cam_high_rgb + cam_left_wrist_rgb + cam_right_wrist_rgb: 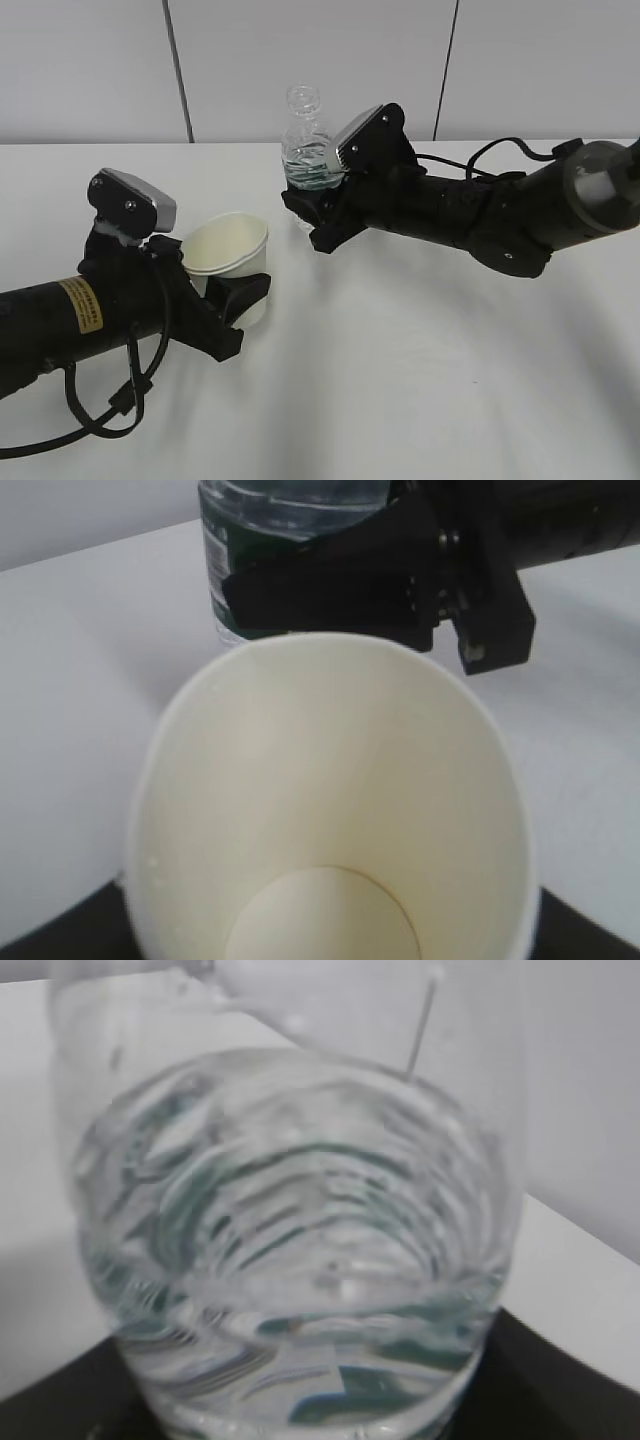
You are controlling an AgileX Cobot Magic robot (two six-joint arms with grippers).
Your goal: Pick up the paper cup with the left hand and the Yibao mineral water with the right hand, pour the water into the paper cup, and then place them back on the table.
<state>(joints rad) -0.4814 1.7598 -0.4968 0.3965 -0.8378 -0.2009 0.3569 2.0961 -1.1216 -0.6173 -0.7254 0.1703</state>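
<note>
The left hand [235,300] clamps the paper cup [232,250] while the right hand [310,205] clamps the upright Yibao mineral water [305,150] above the surface [420,360].

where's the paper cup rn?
Exterior view: the paper cup sits left of centre in the left claw, tilted, mouth toward the camera. The Yibao mineral water, held by the right claw, is just behind it to the right.

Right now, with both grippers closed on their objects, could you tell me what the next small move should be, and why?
Probably tip the Yibao mineral water toward the paper cup. The right gripper holds the bottle upright with no cap, water inside; the left gripper holds the cup, whose inside looks dry, just left of and nearer than the bottle.
</note>
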